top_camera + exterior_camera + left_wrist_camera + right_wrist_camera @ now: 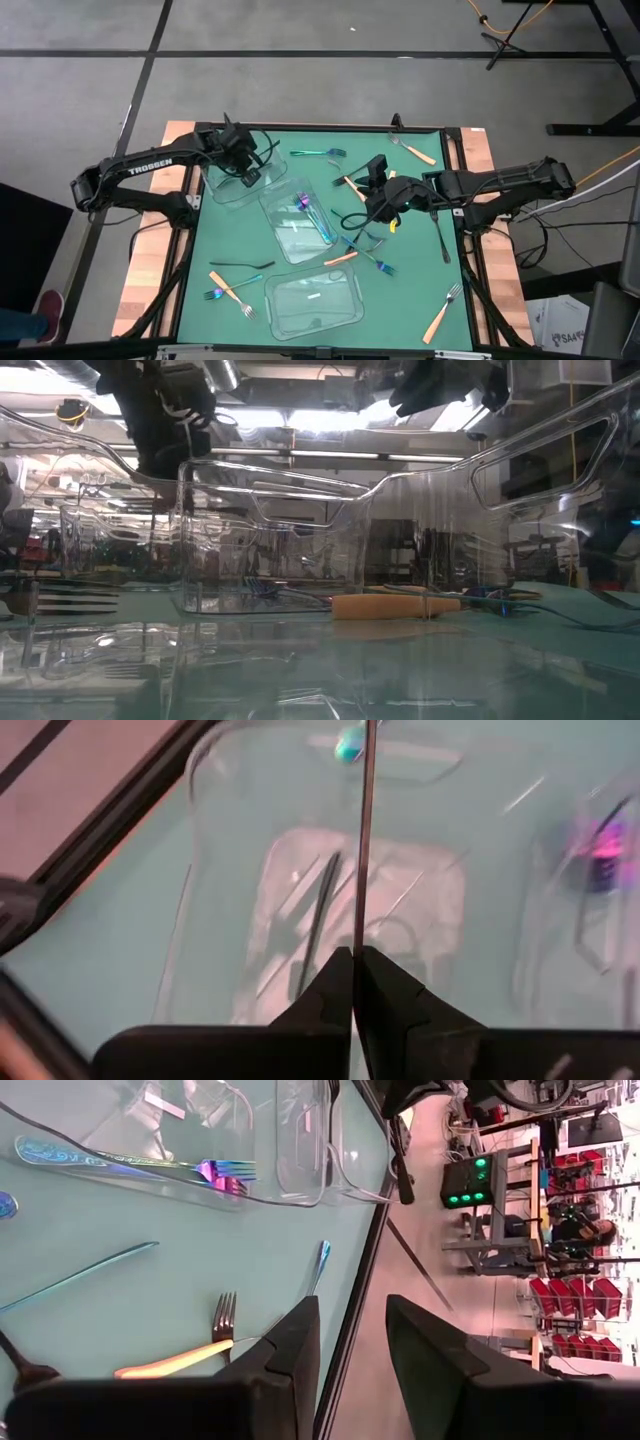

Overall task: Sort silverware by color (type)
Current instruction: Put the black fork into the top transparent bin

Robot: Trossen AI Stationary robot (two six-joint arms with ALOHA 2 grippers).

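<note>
L arm reaches over far-left part of green table [410,300]; white lettering "TROSSEN" readable on its forearm in high view. L gripper [356,970] sits over the far-left clear container [232,187], fingers pressed together on a thin black utensil [364,830] that stands up between the tips. Another black utensil [318,915] lies inside that container, below the gripper.

R arm comes in from right side; R gripper [350,1335] hovers near table centre-right, fingers apart, nothing between them. Other writing shows on the white package at lower right in high view.

Silverware spread:
- middle container [298,222], tilted: iridescent pieces [312,212] inside.
- near container [314,303]: contents can't tell.
- teal iridescent fork [318,153] loose at far edge, centre.
- orange-handled fork [414,149] at far right corner; another orange-handled fork [442,311] near right corner.
- black utensil [441,232] lies along right side.
- near left: black fork [240,265], an orange-handled piece [228,291], and an iridescent fork [228,290] crossing it.
- centre, just by R gripper: mixed cluster [362,250] of black, orange-handled, iridescent pieces, overlapping.

Low view: orange handle [395,605] lies on table behind clear container wall [270,540].

R wrist view: iridescent fork [130,1162] in container, orange-handled fork [185,1350] on table close to fingers.
</note>
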